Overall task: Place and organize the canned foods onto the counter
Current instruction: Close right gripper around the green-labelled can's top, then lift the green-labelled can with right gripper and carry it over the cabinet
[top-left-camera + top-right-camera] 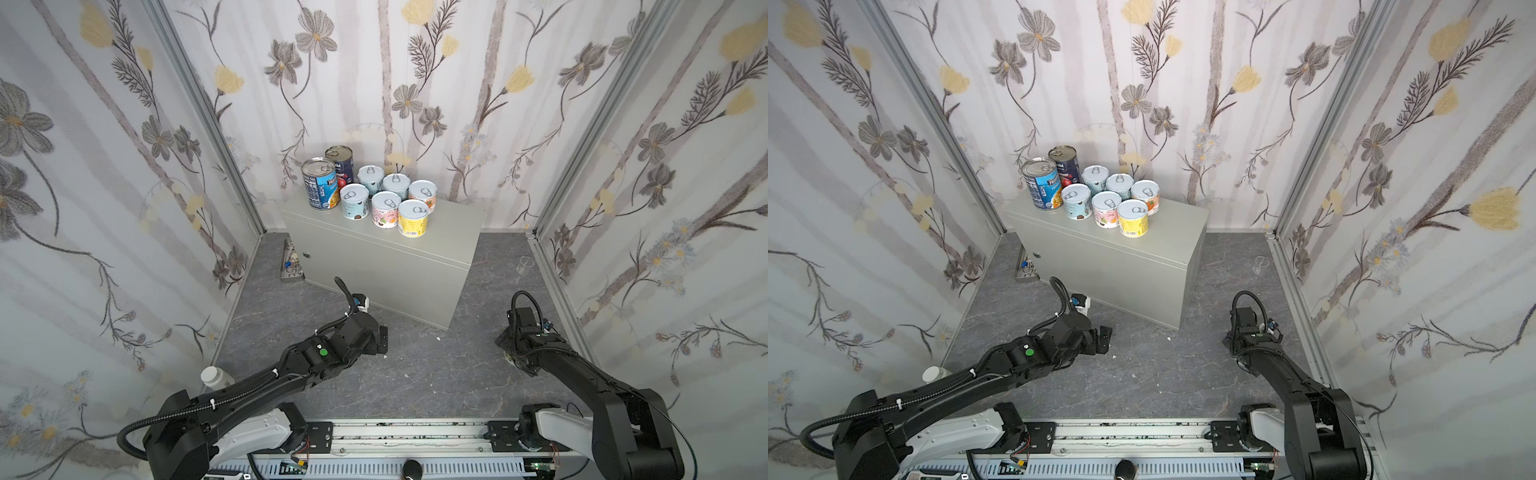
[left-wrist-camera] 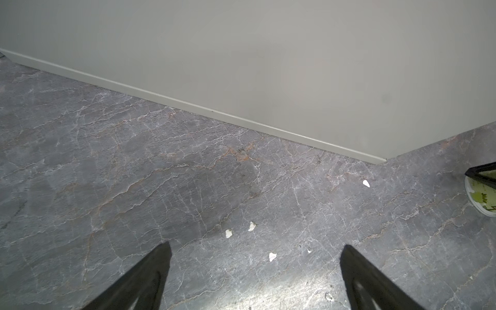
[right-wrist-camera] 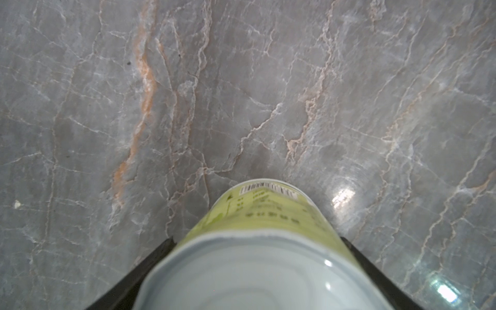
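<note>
Marbled grey floor [image 1: 415, 374] runs around the grey table [image 1: 374, 270], where eight cans [image 1: 413, 218] already stand bunched toward its left end. One green can [image 3: 257, 214] seems to sit on the floor off the table's near right corner, straddled by the right claw [image 3: 257, 238]; whether it presses the can yet I cannot tell. Left claw [image 2: 256, 245] gapes, holding nothing. Rigid metal, likely weighty, with a glossy and probably slick label: grip square across the wall, below the lid rim.
</note>
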{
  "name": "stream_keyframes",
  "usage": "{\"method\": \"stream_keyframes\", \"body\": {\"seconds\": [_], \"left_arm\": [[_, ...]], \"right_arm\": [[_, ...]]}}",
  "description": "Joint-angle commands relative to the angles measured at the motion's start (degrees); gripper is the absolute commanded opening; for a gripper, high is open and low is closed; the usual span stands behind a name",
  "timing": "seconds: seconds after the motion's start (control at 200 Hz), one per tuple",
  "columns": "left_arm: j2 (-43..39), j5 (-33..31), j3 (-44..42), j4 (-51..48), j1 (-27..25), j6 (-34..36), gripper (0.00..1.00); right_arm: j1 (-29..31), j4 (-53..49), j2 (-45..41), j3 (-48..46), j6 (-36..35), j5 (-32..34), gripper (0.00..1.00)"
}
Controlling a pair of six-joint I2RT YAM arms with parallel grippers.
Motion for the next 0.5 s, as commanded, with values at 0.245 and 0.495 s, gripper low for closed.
{"method": "stream_keyframes", "body": {"seconds": [0.245, 0.495], "left_arm": [[-1.98, 0.03, -0.82, 1.54, -0.07, -1.88, 1.0], [-2.62, 0.08, -0.58, 1.3, -0.06, -2.09, 1.0]], "right_arm": [[0.13, 7.24, -3.54, -2.78, -3.85, -2.4, 0.76], [0.13, 9.71, -7.65, -4.84, -5.85, -4.12, 0.6]]}}
